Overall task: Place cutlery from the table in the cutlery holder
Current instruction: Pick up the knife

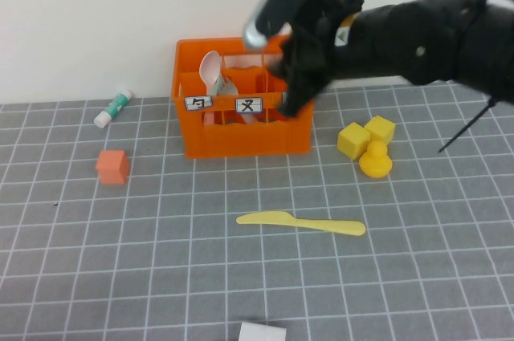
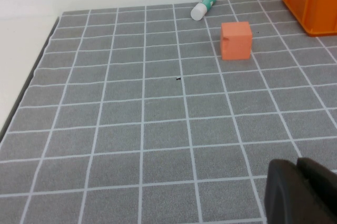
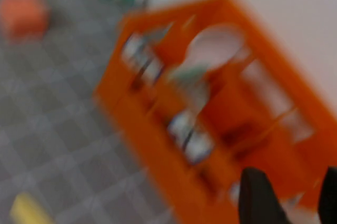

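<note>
The orange cutlery holder [image 1: 241, 136] stands at the back middle of the grey gridded table [image 1: 161, 261]. A white spoon [image 1: 211, 68] and other pale pieces stand in its compartments; I cannot tell them apart. The pale yellow knife [image 1: 301, 222] lies flat on the table in front of the holder. My right gripper [image 1: 293, 88] hovers over the holder's right end. In the blurred right wrist view the gripper [image 3: 292, 203] is open with nothing between its fingers, above the holder [image 3: 158, 129]. My left gripper [image 2: 303, 192] is shut and empty, low over the table's near left.
A small orange cube [image 1: 112, 166] sits left of the holder and also shows in the left wrist view [image 2: 235, 39]. A glue stick [image 1: 112, 108] lies at the back left. Two yellow blocks [image 1: 365, 134] and a yellow duck [image 1: 375, 159] sit right of the holder.
</note>
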Controlling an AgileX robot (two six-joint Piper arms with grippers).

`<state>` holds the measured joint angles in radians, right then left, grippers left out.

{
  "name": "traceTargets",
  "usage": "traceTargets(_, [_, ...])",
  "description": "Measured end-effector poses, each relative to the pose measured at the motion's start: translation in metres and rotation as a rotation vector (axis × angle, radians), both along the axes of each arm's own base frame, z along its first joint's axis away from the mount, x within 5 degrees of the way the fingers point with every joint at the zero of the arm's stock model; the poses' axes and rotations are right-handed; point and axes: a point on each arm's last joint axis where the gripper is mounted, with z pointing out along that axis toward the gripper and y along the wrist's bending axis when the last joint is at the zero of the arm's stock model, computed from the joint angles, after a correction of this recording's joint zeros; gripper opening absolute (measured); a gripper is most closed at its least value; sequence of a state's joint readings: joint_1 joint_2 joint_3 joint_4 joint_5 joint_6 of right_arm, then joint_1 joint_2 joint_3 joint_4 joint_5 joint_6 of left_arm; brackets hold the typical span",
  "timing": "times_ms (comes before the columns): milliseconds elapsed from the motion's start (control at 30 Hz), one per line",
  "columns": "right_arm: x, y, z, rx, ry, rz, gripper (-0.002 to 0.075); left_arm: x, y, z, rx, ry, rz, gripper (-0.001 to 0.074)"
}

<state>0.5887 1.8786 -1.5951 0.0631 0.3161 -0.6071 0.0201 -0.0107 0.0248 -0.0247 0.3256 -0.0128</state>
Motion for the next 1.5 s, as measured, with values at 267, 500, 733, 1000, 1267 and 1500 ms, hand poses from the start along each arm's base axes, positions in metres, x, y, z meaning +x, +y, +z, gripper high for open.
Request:
traceTargets(267, [-0.035, -0.021, -0.025, -0.406, 0.359, 0.197, 0.0208, 0.000, 0.000, 0.000, 0.000, 0.000, 0.000, -0.0001])
traceTargets(500, [-0.036, -0.021, -0.066, -0.529, 0.573, 0.234, 0.0208, 0.000, 0.000, 0.000, -0.003, 0.000, 0.000, -0.0001])
traceTargets(733, [-0.021, -0.012, -0.111, -0.589, 0.664, 0.242, 0.0376, 0.000, 0.000, 0.000, -0.009, 0.000, 0.000, -0.0001])
traceTargets(1000, [0.007, -0.006, -0.153, -0.733, 0.698, 0.196, 0.0422, 0.000, -0.001, 0.000, -0.036, -0.001, -0.002, -0.0001])
traceTargets(1267, [0.020, 0.002, -0.158, -0.755, 0.747, 0.170, 0.0396, 0.000, -0.001, 0.000, -0.047, -0.001, -0.003, -0.0001])
traceTargets(1500, [0.022, 0.003, -0.158, -0.673, 0.778, 0.174, 0.0197, 0.000, -0.002, 0.000, -0.049, -0.001, -0.003, -0.0001])
